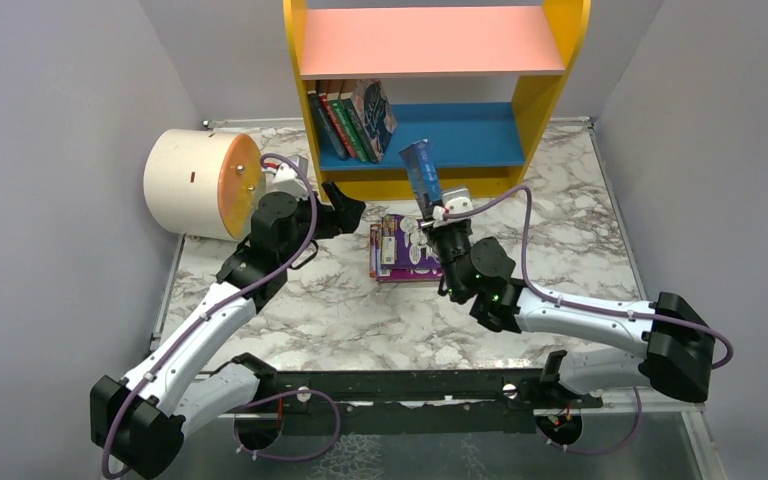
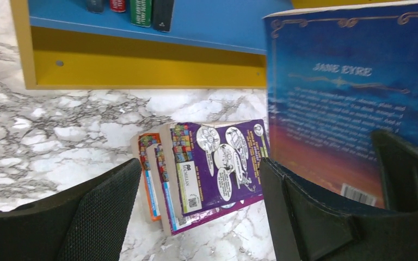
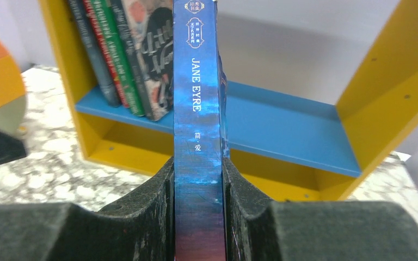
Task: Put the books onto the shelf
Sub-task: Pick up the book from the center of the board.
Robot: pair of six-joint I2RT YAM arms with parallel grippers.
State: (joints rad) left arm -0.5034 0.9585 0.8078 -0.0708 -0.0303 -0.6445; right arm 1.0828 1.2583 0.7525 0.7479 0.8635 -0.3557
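1. Books, about four of them, stand on the blue lower board of the shelf. They sit at its left end and lean toward the yellow left panel.
2. The pink upper board carries nothing visible from above.
3. The right end effector is clamped on the Jane Eyre book, a dark blue paperback, and grips its lower end.
4. In the right wrist view both pads press the covers, with the spine facing the camera and roughly upright.
5. That book hangs above the counter, in front of the shelf's lower opening and apart from it, to the right of the shelved books.
6. A stack of more paperbacks lies flat on the counter before the shelf, a purple cover with white cartoon panels on top and an orange-edged one beneath.
7. The left end effector hovers just left of the stack with its jaws spread wide and nothing between them.
8. A cream cylinder with an orange end lies at the counter's far left.
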